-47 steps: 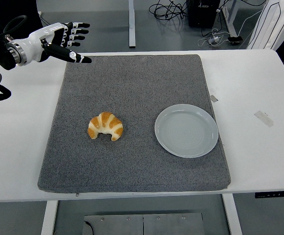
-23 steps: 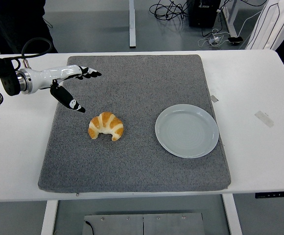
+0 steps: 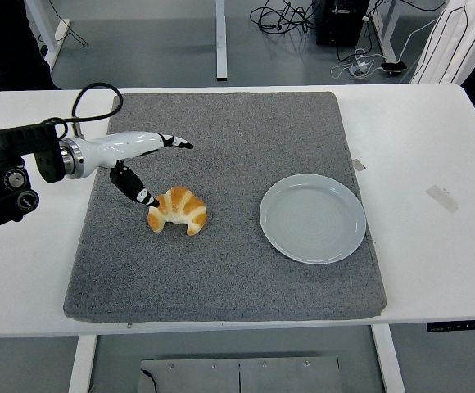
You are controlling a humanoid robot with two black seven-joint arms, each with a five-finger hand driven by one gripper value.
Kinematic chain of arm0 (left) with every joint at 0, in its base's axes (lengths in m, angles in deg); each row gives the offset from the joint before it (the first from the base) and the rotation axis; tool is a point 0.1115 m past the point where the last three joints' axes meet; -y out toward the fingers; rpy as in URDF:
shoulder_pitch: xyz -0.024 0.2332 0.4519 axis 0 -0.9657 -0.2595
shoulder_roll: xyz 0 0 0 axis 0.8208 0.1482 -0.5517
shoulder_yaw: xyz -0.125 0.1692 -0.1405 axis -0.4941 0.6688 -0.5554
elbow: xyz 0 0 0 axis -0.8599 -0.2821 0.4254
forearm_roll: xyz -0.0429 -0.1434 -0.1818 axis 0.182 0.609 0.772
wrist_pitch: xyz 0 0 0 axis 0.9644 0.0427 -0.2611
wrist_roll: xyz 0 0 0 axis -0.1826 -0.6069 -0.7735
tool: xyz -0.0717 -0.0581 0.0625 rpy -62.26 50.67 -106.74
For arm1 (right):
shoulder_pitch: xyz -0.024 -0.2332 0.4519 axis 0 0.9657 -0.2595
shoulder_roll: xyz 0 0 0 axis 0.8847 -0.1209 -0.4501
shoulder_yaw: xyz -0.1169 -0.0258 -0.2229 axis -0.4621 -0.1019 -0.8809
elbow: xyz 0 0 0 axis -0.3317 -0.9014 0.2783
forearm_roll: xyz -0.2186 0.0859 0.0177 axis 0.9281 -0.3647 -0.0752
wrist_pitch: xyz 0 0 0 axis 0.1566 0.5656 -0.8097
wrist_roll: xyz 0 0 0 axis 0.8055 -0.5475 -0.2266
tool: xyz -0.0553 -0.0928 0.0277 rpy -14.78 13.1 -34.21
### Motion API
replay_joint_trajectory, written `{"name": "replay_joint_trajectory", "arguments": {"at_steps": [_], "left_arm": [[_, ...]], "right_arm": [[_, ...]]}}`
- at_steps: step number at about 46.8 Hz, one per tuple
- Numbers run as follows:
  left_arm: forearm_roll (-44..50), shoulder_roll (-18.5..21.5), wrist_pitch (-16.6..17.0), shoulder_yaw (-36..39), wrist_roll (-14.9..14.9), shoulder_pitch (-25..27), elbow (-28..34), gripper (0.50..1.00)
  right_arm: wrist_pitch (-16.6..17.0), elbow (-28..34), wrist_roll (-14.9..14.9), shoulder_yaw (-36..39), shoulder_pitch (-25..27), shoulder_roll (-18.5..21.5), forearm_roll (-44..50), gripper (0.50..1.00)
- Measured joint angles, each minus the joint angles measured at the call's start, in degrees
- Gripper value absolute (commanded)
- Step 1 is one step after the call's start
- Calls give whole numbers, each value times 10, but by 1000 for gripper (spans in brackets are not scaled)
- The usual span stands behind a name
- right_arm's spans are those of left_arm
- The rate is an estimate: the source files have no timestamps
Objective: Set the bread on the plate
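The croissant [image 3: 178, 210] lies on the grey mat [image 3: 221, 270], in the mat's left half and a little nearer the table's near edge than the mat's middle. Its curved back faces away from the camera and its 2 tips point toward the near edge. It is golden with pale stripes across it.

To the right of the croissant, well apart from it and on the same mat, sits the pale grey-green plate [image 3: 312, 218]. The plate holds nothing, and its right rim comes close to the mat's right edge.

The left hand [image 3: 143, 160] reaches in from the left of the croissant, its white palm above the mat's left part. The hand is released and grasps nothing: the fingers [image 3: 174, 142] stretch out above and beyond the croissant's far side, while the thumb [image 3: 138, 191] angles down so that its dark tip is just beside the croissant's left end, possibly touching it. The croissant rests flat on the mat, not lifted.

A black cable [image 3: 98, 98] loops up behind the wrist, farther from the croissant. The mat lies on the white table [image 3: 434, 270]; right of the plate, a small strip of tape [image 3: 441, 198] is stuck to the table.
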Motion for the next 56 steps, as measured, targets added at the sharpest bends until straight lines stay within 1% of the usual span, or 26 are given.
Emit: {"name": "replay_joint_trajectory", "arguments": {"at_steps": [8, 13, 19, 27, 35, 41, 54, 56], "left_arm": [[-9, -28, 5, 3, 2, -13, 0, 975], [-29, -39, 5, 4, 0, -16, 0, 975], [-59, -40, 5, 9, -1, -22, -1, 975], [-74, -39, 6, 16, -3, -25, -9, 975], [-90, -43, 27, 23, -6, -35, -30, 975], [-99, -66, 47, 24, -6, -46, -51, 975], [-99, -82, 53, 24, -6, -52, -61, 968], [-99, -83, 54, 24, -6, -52, -61, 948]], "right_arm": [[0, 0, 0, 0, 0, 0, 0, 1000], [0, 0, 0, 0, 0, 0, 0, 1000], [0, 0, 0, 0, 0, 0, 0, 1000], [0, 0, 0, 0, 0, 0, 0, 1000], [0, 0, 0, 0, 0, 0, 0, 1000], [0, 0, 0, 0, 0, 0, 0, 1000], [0, 0, 0, 0, 0, 0, 0, 1000], [0, 0, 0, 0, 0, 0, 0, 1000]]}}
